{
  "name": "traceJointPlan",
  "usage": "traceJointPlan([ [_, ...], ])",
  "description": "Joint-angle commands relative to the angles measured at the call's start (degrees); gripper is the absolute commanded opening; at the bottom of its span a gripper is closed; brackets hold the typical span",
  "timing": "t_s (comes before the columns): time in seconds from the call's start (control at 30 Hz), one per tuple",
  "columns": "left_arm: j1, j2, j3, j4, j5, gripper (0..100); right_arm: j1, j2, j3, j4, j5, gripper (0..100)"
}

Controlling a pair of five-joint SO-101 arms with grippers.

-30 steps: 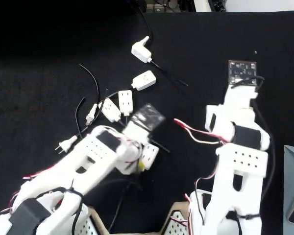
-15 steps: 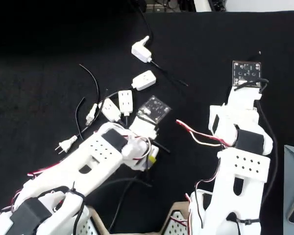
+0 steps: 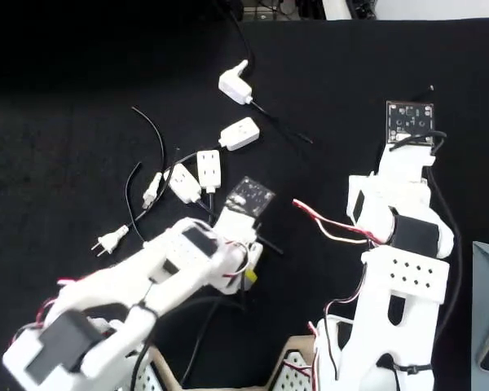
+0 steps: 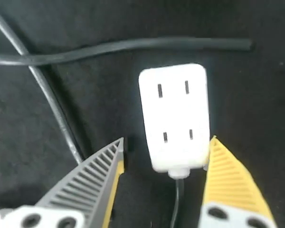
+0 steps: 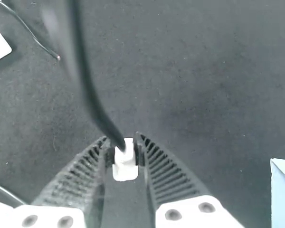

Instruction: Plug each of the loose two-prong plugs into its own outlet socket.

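Two grippers working: left gripper [image 4: 166, 142] is sitting partly open, jaws straddling the white rectangular four-slot plastic socket block [image 4: 173, 114] on the black cloth table [image 4: 256, 118]. Right gripper [image 5: 122, 142] is clamping the small white plastic plug [image 5: 125, 167] where its black rubber cord [image 5: 85, 80] enters. Best bet: left should be closing squarely on the block's long sides, pinning it so the slots are facing incoming prongs.

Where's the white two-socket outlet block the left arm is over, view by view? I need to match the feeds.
High view: the outlet block pokes out from under the left arm, lower centre.
Left wrist view: the outlet block lies between the left gripper's open fingers.
Right wrist view: the right gripper pinches a white plug.
Shared landmark: the yellow finger beside the block.
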Motion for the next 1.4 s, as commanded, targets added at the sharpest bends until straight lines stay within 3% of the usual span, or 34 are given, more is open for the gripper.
traceJointPlan([
  [0.0,0.66,5.54,-8.04,3.08,0.53,22,0.35,-1.27,-2.33,0.18,0.18,1.1],
  [0.13,0.84,9.05,-11.74,5.71,0.44,10,0.35,-1.27,-2.24,0.18,0.18,1.1],
  [0.23,0.75,8.79,-11.91,6.07,-0.09,6,0.35,-1.27,-2.24,0.18,0.18,1.1],
  [0.43,-0.75,-0.18,-12.7,13.36,-10.9,3,0.35,-1.27,-2.15,0.18,0.18,1.1],
  [0.67,-13.58,-7.91,-17.89,23.38,-21.19,4,-2.46,-1.45,-1.01,0.18,0.26,1.1],
  [0.83,-20.26,-4.66,-17.19,22.86,-31.12,4,-3.34,-1.36,-1.01,0.18,0.0,1.1],
  [1.0,-23.43,3.08,-17.1,16.62,-35.78,4,-6.59,-1.45,0.22,0.26,-0.18,1.1],
  [1.07,-23.34,6.59,-17.27,14.95,-36.31,5,-8.44,-1.45,1.01,0.18,-0.18,1.1],
  [1.23,-23.43,10.81,-17.63,14.42,-32.97,25,-11.78,-1.19,1.63,0.18,-0.18,1.1],
  [1.37,-26.59,9.85,-19.65,15.21,-31.82,28,-15.38,-1.19,2.95,0.18,-0.18,1.1],
])
